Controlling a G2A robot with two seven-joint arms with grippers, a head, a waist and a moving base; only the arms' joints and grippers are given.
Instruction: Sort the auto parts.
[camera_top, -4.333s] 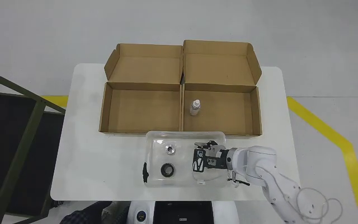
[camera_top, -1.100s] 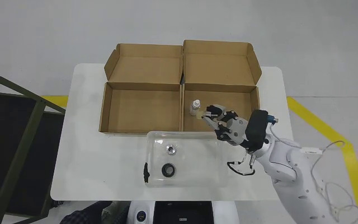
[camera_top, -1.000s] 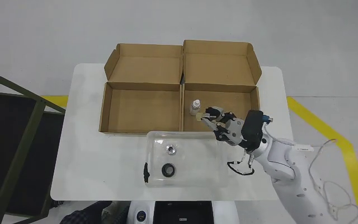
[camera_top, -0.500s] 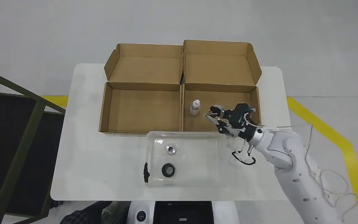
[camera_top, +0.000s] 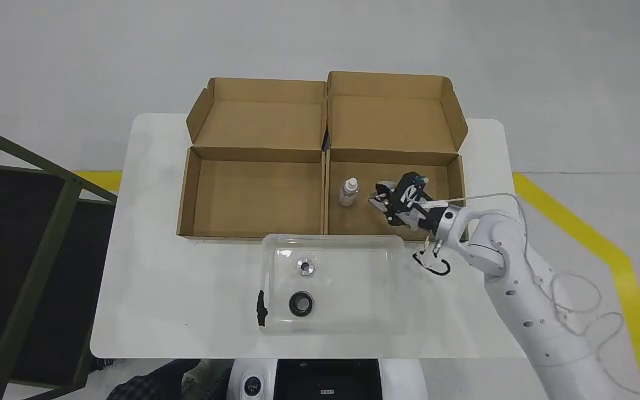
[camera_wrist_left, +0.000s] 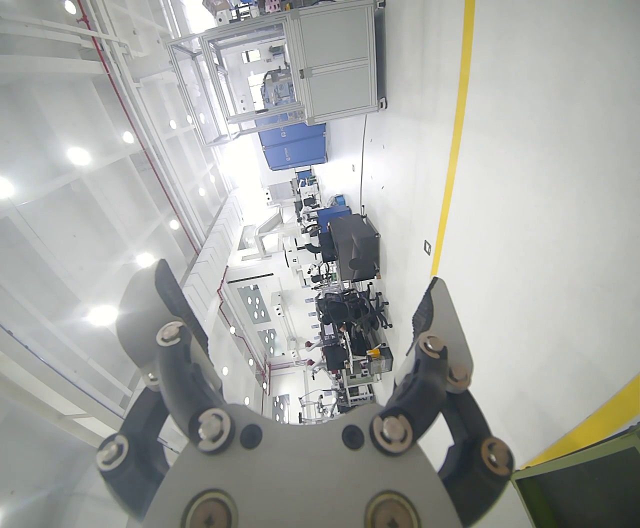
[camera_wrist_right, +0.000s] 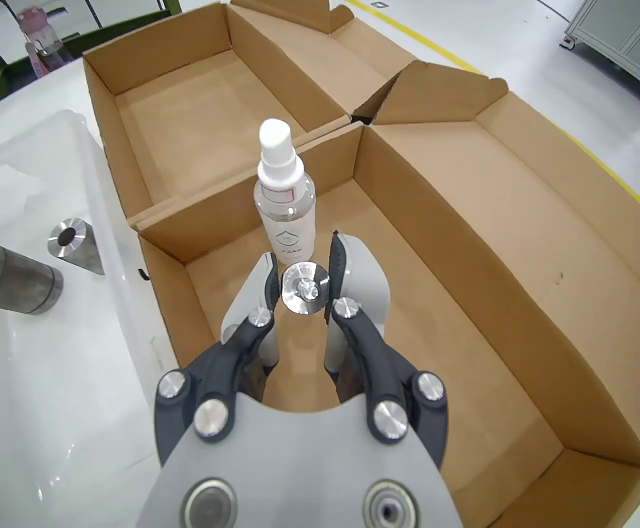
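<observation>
Right jaws: clamped on a round metal part (camera_wrist_right: 305, 289), held above the right box (camera_wrist_right: 450, 280), beside the bottle (camera_wrist_right: 286, 195).
Left jaws: spread wide, nothing held.
Sorted: the bottle only, it is judged.
Remaining: a metal sleeve (camera_top: 302, 267) and a larger metal cylinder, in the tray (camera_top: 330, 238) at the surface's near edge.

A pale grey floor (camera_top: 300, 40) crossed by a yellow line (camera_top: 572, 222) lies around the white surface (camera_top: 150, 270), and a dark green frame (camera_top: 40, 162) stands beside it. The bright hall beyond has round ceiling lights (camera_wrist_left: 102, 315), blue cabinets (camera_wrist_left: 295, 145), a grey framed enclosure (camera_wrist_left: 340, 65) and office chairs (camera_wrist_left: 350, 310).
</observation>
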